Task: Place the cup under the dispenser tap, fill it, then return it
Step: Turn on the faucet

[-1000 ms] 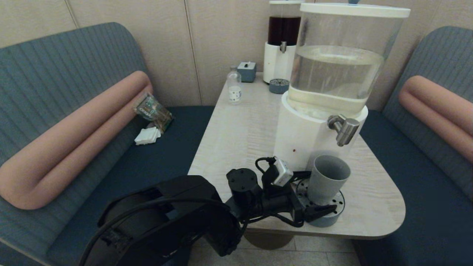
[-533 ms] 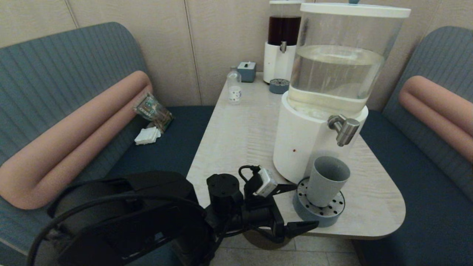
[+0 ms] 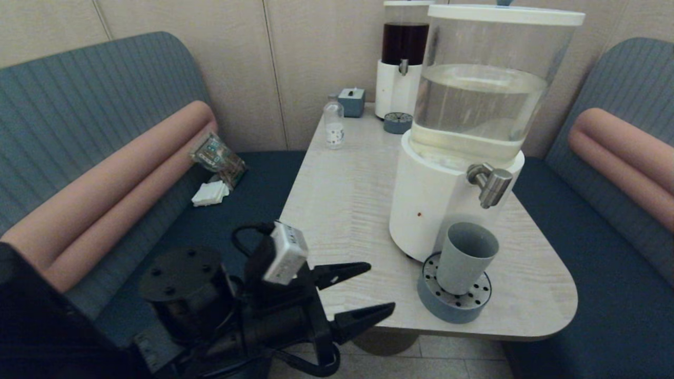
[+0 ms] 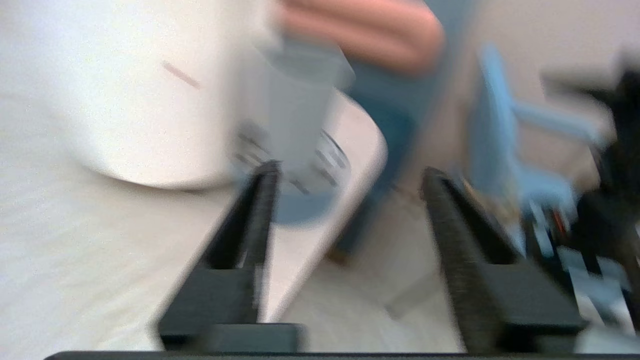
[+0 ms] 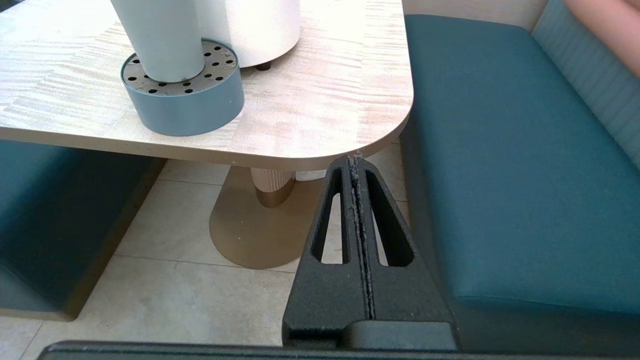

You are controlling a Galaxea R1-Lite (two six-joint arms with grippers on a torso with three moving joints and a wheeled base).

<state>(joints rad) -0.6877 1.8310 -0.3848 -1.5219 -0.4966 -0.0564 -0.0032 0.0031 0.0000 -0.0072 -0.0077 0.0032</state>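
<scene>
The grey-blue cup (image 3: 465, 257) stands upright on a round perforated drip tray (image 3: 452, 305) at the table's near right corner, below the brushed-metal dispenser tap (image 3: 489, 182) of the big white-based dispenser (image 3: 437, 200). My left gripper (image 3: 375, 289) is open and empty at the table's near edge, well left of the cup. In the left wrist view the cup (image 4: 295, 110) shows blurred beyond the left gripper (image 4: 350, 175). My right gripper (image 5: 353, 161) is shut and empty, low off the table's near right corner; the cup (image 5: 160, 40) and tray (image 5: 185, 100) show beyond it.
A smaller dark-liquid dispenser (image 3: 401, 58), a second drip tray (image 3: 397, 122), a clear bottle (image 3: 334, 126) and a small box (image 3: 352, 101) stand at the table's far end. Blue benches (image 3: 605, 263) flank the table (image 3: 342, 189). Packets (image 3: 217, 156) lie on the left bench.
My left gripper has let go of the cup and pulled back to the left, away from the drip tray, its fingers open. The cup stays on the tray.
</scene>
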